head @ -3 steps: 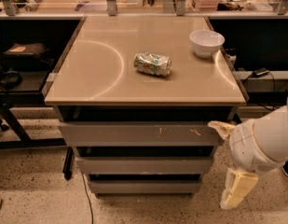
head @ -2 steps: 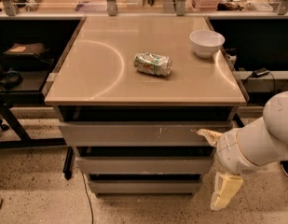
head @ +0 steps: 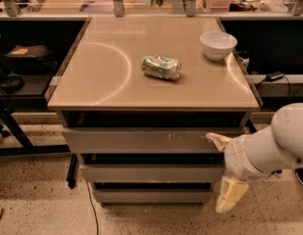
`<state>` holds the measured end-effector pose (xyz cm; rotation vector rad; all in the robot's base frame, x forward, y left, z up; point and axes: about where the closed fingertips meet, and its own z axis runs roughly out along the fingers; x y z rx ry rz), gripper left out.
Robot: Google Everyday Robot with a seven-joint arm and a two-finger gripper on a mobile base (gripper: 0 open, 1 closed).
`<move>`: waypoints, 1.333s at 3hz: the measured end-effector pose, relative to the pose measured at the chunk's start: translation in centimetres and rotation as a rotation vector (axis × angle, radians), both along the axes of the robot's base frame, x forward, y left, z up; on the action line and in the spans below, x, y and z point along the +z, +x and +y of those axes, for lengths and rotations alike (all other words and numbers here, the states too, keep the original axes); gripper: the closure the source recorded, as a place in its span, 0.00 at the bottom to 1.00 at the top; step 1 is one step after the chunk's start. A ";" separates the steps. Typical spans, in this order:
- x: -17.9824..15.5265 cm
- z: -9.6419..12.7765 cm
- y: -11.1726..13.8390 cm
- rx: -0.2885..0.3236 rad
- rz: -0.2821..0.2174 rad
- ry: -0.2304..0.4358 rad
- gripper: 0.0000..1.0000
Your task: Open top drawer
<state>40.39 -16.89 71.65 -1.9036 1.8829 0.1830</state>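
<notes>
The top drawer (head: 141, 141) is the widest grey flat front, just under the tabletop, with white scratch marks right of centre and a dark gap above it. None of its inside shows. My gripper (head: 223, 169) is at the drawer unit's front right, on a white arm coming in from the right. It is open. The upper cream fingertip (head: 217, 140) is in front of the right end of the top drawer's front, still well clear of it. The lower finger (head: 231, 195) hangs by the lowest drawer.
Two narrower grey drawer fronts (head: 151, 173) (head: 151, 196) sit below. On the tan tabletop (head: 102, 67) lie a crushed can (head: 162, 67) and a white bowl (head: 218, 44). There are dark shelves either side, cables at right and speckled floor in front.
My arm and gripper have moved left, from right of the drawer unit to in front of the right end of the top drawer's front. The drawers, can and bowl have not moved.
</notes>
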 end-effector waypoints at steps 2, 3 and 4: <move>-4.4 1.3 8.2 -0.028 -0.137 0.119 0.00; -5.4 2.0 11.0 -0.023 -0.162 0.149 0.00; -6.0 2.1 12.6 -0.020 -0.169 0.158 0.00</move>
